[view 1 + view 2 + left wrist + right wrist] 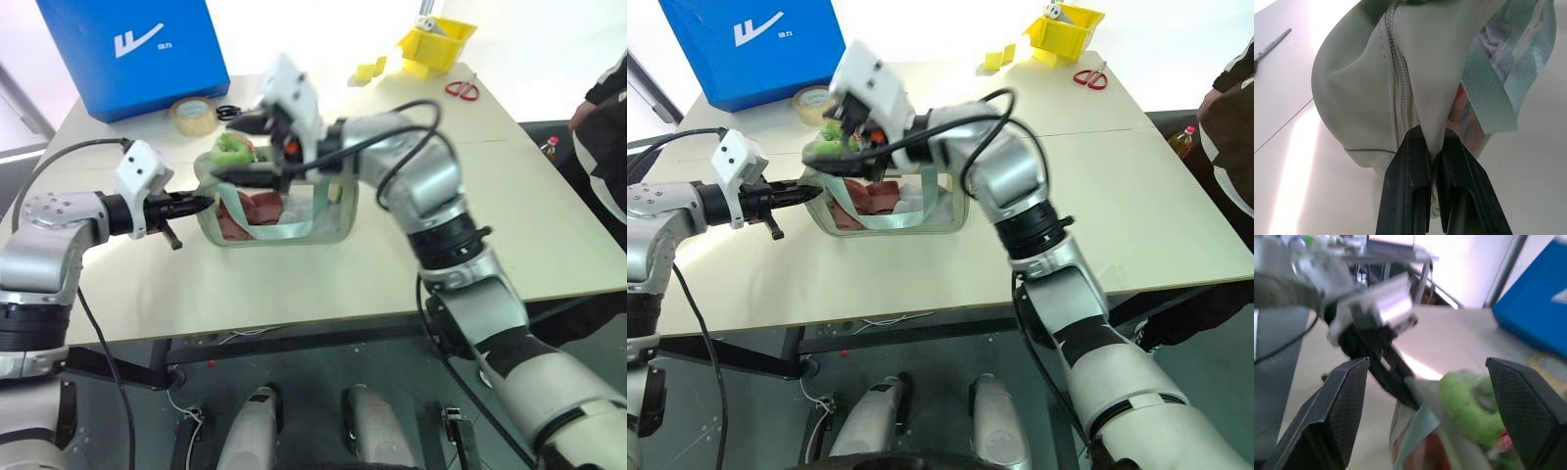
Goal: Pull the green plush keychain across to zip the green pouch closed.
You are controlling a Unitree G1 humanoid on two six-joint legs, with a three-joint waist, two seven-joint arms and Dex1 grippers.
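We see the green pouch [279, 206] standing on the pale tabletop [392, 264], its clear front window showing red and white contents and its light green strap [1493, 93] hanging loose over the front. Our left gripper [1434, 161] has its jaws pressed together on a fold of the pouch's sage fabric at its left end, right beside the zipper line. The green plush keychain [1469, 404] sits on top of the pouch at that same left end. Our right gripper [1425, 396] hangs just above it with jaws wide apart, the fuzzy ball lying between the two fingers with neither touching it. Behind the pouch are a blue box [132, 49], a roll of tape [193, 116], a yellow bin [436, 44] and red-handled scissors [462, 90].
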